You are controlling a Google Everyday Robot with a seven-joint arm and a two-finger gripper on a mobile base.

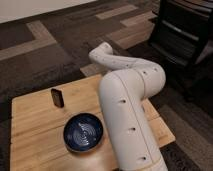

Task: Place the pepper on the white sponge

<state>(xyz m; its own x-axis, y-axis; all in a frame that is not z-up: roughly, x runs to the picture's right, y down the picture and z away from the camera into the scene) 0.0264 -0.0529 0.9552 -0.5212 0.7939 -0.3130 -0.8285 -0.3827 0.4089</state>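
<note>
across the middle and right of the camera view, the white arm [129, 115] rises from the bottom edge, bends, and reaches to the upper centre, covering the right part of the wooden counter [35, 120]. the pincer lies out of sight beyond that far end, so i cannot tell its opening or load. neither the pepper nor the white sponge shows; both are likely behind the arm. at left stand a dark block [58, 97] and a blue bowl [83, 133]. a good placement would centre the pepper over the sponge's flat top, lower slowly, and release only once it rests.
</note>
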